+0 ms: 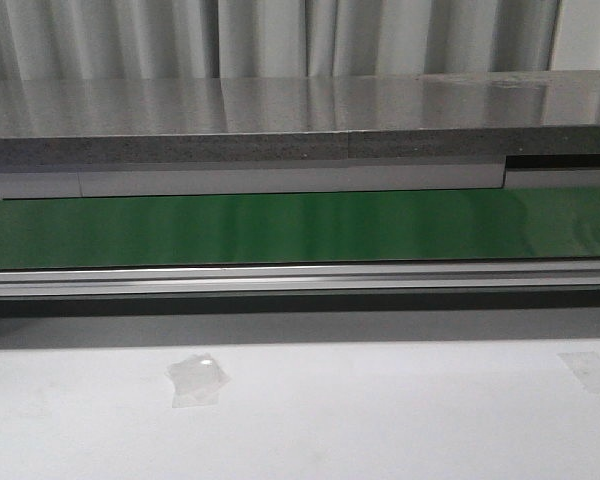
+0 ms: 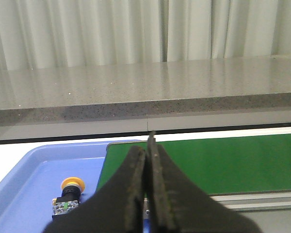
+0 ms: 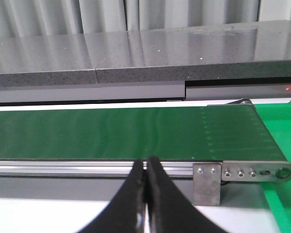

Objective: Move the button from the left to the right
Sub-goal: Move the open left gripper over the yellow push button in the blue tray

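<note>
The button (image 2: 68,194) is sitting in the blue tray (image 2: 24,179) left of the green belt (image 2: 223,162). Both the left claw (image 2: 148,145) and right claw (image 3: 146,165) are hanging clenched and empty. The left one should be spreading first, then descending squarely over the orange cap.

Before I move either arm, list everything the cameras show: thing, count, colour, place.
button: one, orange-yellow cap on a black body, in the blue tray, untouched
tray: one, blue, at the belt's left end
belt: one, green, running left to right, nothing on it
belt frame: one, silvery, end bracket at the belt's right end
green surface: one, past that end
counter: one, grey, behind the belt
tape patches: two, clear, on the white table
left gripper: fingers closed, empty
right gripper: fingers closed, empty
</note>
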Available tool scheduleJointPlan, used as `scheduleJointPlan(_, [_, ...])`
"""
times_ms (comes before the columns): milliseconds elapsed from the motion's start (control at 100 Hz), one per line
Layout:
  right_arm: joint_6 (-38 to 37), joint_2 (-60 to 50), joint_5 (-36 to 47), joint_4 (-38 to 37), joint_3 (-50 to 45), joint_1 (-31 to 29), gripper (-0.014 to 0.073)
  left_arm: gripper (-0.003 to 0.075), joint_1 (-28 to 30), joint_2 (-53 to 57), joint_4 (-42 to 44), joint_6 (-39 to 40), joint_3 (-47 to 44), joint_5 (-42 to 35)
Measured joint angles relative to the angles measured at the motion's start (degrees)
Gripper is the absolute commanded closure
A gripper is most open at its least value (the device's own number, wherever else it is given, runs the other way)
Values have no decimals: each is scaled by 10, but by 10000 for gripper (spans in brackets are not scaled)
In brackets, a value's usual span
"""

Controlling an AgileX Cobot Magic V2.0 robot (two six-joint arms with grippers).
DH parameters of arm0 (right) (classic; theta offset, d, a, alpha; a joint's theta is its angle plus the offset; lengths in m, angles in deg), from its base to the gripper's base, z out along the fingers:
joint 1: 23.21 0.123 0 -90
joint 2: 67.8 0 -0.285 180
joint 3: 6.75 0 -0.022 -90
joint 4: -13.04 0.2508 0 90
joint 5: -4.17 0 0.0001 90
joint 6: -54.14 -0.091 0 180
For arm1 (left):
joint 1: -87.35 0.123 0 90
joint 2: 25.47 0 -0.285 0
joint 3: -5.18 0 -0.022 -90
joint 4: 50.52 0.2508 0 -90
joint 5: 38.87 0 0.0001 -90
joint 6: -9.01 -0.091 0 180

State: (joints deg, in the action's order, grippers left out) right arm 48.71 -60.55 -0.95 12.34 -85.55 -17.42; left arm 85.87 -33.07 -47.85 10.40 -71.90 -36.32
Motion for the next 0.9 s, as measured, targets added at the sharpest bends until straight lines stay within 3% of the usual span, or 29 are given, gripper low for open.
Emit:
scheduleJointPlan(710, [0,0,0,0,0,0,662,740,0,0,0,0,0,1])
scheduleJointPlan(900, [0,0,0,0,0,0,662,740,0,-3,0,0,52,83])
